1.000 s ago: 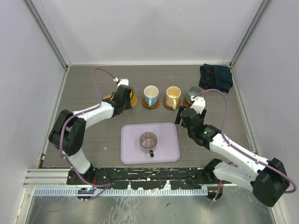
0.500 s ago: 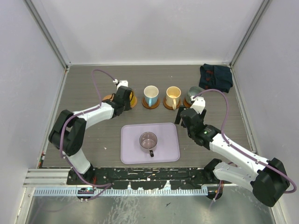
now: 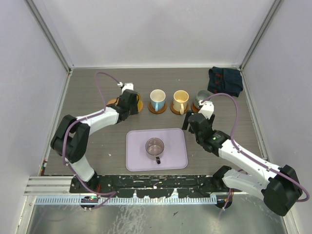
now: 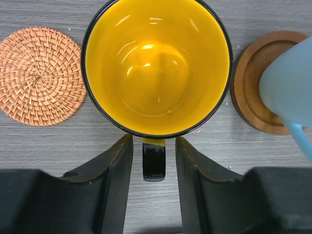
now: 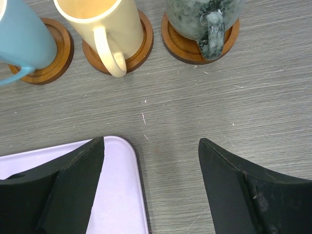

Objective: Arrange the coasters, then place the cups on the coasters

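Lab test cell: plain white walls (image 3: 156, 34), aluminium frame posts (image 3: 48, 34), grey wood-grain tabletop (image 3: 107, 146).

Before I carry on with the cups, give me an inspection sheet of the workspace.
Surface: grey wood-grain table, few specks.
Job's things: blue cup, cream cup, grey-green cup each on a wooden coaster; yellow cup beside an empty woven coaster; clear cup on the lilac tray.
Clutter: dark cloth, far right corner.
Tools: left tool open astride the yellow cup's handle; right tool open, empty.
Cables: a purple cable arcs over each arm.
Surroundings: pale walls, nothing else seen.
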Controlling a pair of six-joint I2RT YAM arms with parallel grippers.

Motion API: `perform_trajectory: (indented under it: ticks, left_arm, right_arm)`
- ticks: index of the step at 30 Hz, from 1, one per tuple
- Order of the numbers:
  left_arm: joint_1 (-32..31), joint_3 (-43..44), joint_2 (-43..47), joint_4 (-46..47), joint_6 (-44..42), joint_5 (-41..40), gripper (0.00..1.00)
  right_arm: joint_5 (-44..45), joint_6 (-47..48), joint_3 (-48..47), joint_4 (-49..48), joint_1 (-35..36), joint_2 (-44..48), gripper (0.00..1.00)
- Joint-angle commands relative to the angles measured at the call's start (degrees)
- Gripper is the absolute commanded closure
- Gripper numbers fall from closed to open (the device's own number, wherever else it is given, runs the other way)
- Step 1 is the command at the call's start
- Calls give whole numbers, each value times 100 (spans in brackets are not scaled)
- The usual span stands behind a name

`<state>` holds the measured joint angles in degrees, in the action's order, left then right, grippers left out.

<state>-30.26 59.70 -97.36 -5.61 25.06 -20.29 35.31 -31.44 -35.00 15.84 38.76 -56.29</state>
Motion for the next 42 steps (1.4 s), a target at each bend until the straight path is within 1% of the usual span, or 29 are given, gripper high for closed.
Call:
perform_trajectory:
  ticks: [1, 12, 14, 17, 21, 25, 29, 31, 35, 38, 42]
  left_arm:
    - [25, 100, 202, 394, 74, -95, 56]
    - [25, 88, 303, 381, 52, -138, 51]
    - [20, 63, 347, 357, 56, -134, 49]
    - [20, 2, 503, 301, 28, -149, 42]
    - [20, -191, 914, 279, 8, -158, 37]
    - [8, -430, 1456, 185, 8, 32, 35]
    - [-154, -774, 2103, -2, -50, 79, 33]
    - [-300, -951, 2514, -135, -66, 79, 33]
    - [-727, -1262, 3212, -488, -121, 99, 35]
    - [-1211, -1443, 3569, -784, -149, 153, 35]
    - [-1942, -1579, 3872, -1357, -29, 64, 33]
  right_arm:
    - [3, -64, -52, -239, -15, -40, 18]
    - [11, -38, -93, -247, -25, -74, 18]
    - [3, -44, -95, -260, -20, -88, 18]
    - [-6, -37, -102, -272, -18, -121, 18]
    - [-18, -24, -103, -315, -23, -153, 18]
    - [-3, -18, -134, -322, -18, -185, 18]
    - [-3, 21, -133, -320, -17, -185, 18]
    - [-68, 27, -138, -257, -14, -213, 20]
    - [-275, 77, -61, 0, -11, -265, 33]
    - [-484, 107, 38, 269, -1, -157, 42]
    - [-849, 107, 206, 504, 29, 233, 49]
